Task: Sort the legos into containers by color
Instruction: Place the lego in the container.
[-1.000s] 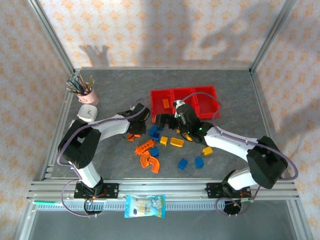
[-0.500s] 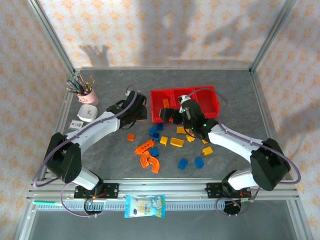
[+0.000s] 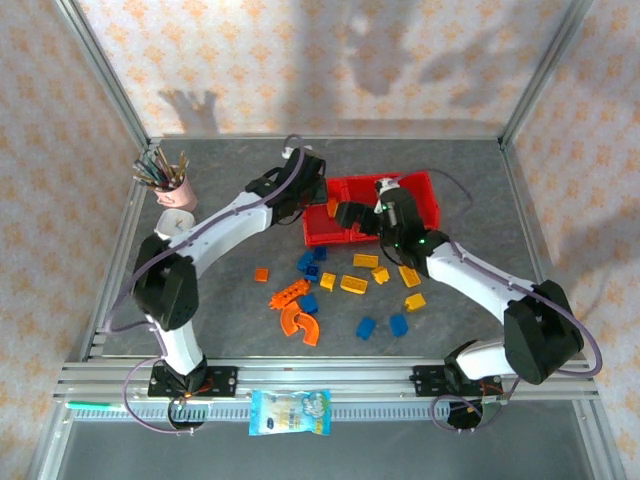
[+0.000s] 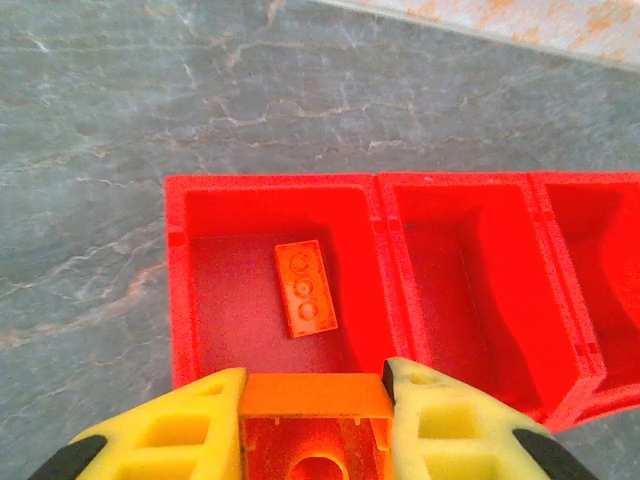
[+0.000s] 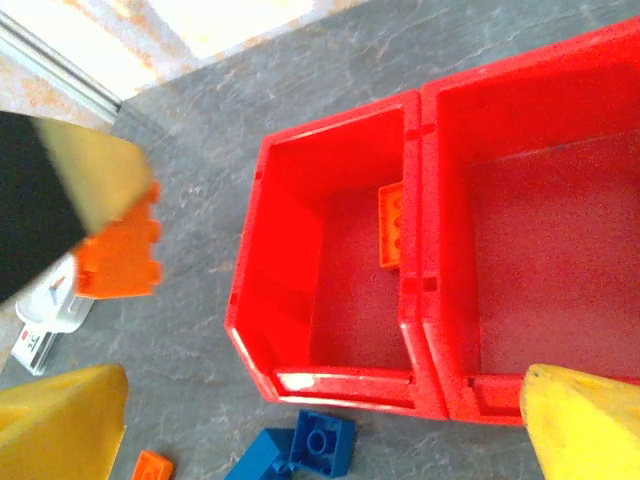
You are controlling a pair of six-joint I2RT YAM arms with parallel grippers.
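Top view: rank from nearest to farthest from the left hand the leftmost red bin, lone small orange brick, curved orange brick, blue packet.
From the left hand:
1. Leftmost red bin, right by it.
2. Lone small orange brick, toward the bases, left.
3. Curved orange brick, closer to the bases.
4. Blue packet, on the front rail.

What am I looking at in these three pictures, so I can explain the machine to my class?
Two robot arms are bolted to the near edge of a grey table. One picture looks down from above; the other two come from a camera on each wrist. Loose bricks in orange, yellow and blue lie on the table beside three joined red bins. The left gripper is shut on an orange brick, close to the end bin, where another orange brick already lies. The right gripper is open and holds nothing.
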